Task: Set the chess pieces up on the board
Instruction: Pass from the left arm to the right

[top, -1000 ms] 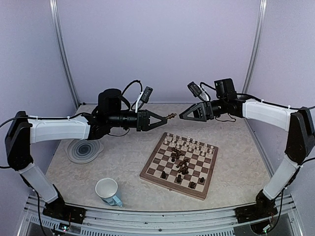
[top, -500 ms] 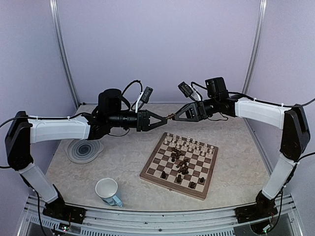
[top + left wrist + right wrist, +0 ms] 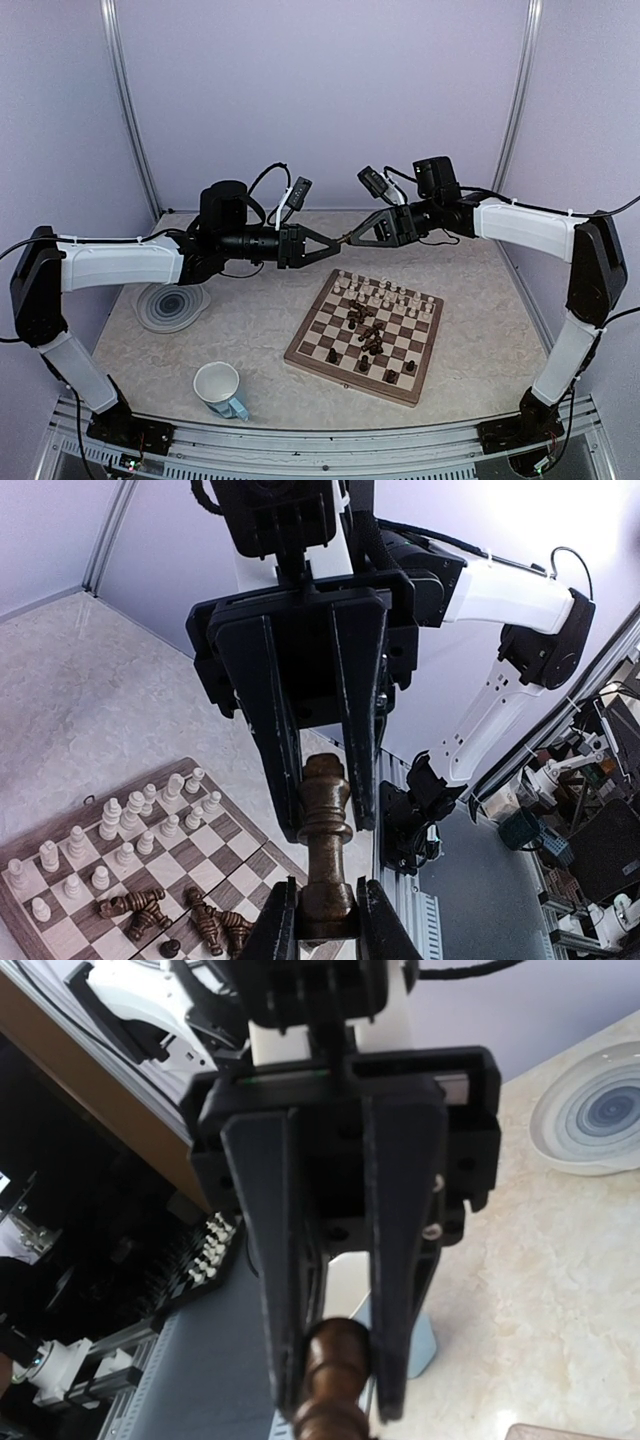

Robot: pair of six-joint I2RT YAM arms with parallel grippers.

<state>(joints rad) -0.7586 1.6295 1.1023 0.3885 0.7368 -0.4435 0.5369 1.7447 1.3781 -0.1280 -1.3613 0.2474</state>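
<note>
A dark brown chess piece hangs in the air beyond the board's far left corner, held between both arms. My left gripper is shut on its base. My right gripper faces it, and its fingers press on either side of the piece's head. The board lies right of centre. Cream pieces stand in rows along its far side. Several dark pieces lie tumbled in the middle, and a few more stand near the front edge.
A round grey swirl plate sits at the left, under my left arm. A white mug with a blue handle stands near the front edge, left of the board. Metal rails run along the table's front.
My right arm has moved left to meet the left gripper, and its jaws have closed from wide open onto the head of the dark piece. The left arm has held still.
</note>
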